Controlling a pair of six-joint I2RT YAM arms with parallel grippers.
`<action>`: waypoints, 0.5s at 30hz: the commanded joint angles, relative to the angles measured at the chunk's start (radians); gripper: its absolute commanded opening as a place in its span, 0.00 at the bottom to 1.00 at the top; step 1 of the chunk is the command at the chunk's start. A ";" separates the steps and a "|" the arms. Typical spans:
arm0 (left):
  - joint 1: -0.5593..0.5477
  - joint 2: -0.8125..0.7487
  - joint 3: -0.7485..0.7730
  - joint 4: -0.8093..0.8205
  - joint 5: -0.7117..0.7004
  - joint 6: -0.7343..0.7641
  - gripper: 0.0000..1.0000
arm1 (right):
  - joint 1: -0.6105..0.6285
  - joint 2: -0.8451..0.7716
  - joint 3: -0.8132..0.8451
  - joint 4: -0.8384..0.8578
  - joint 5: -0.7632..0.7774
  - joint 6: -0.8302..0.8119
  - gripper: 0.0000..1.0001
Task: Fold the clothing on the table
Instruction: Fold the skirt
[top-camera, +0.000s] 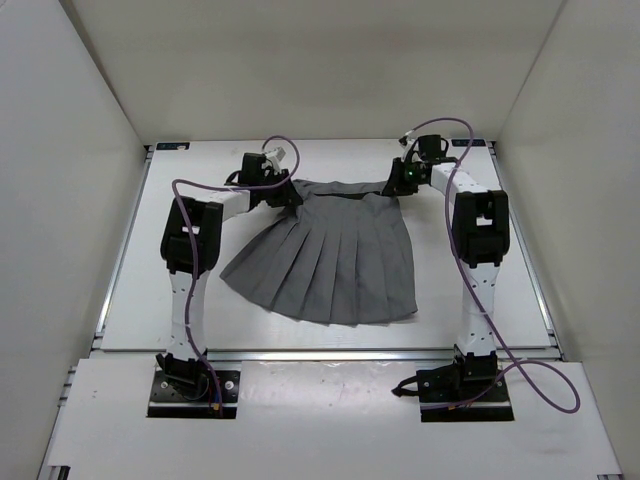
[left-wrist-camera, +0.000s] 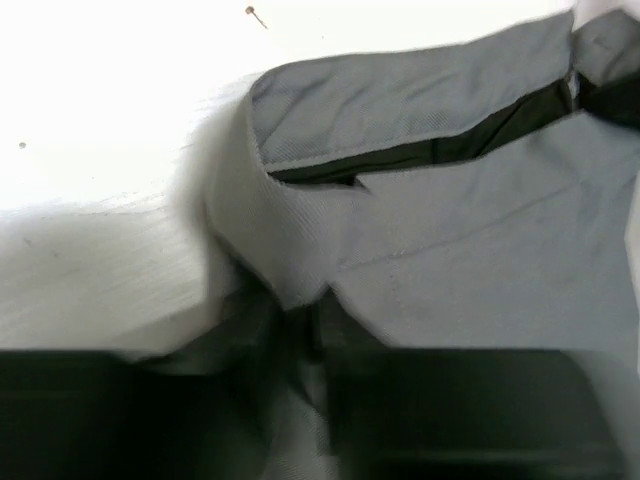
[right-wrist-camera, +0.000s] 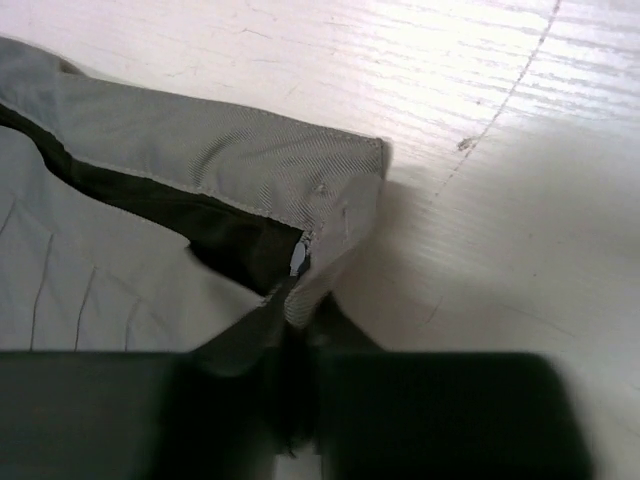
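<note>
- The skirt (top-camera: 330, 265) lies flat on the surface (top-camera: 142, 290), about midway between its left and right edges.
- Its waistband (top-camera: 345, 189) is at the far side, and its hem (top-camera: 320, 316) is toward the arm bases.
- The left jaws pinch the waistband's left corner, and the right jaws pinch its right corner.

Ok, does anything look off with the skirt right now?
Nothing damaged. The grey pleated fabric skirt lies lopsided on the white table, hem flaring further out on the left. Its waistband gapes, showing dark lining, with the left hand and right hand pinching its corners.
</note>
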 joint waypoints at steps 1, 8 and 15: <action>-0.012 -0.006 0.061 -0.034 -0.005 0.008 0.22 | 0.004 0.007 0.072 -0.024 0.025 0.016 0.00; -0.015 -0.062 0.074 -0.095 -0.106 0.013 0.00 | -0.017 -0.087 0.075 -0.062 0.059 0.005 0.00; 0.006 -0.249 -0.087 -0.117 -0.166 0.065 0.00 | -0.048 -0.225 0.067 -0.084 0.078 -0.002 0.00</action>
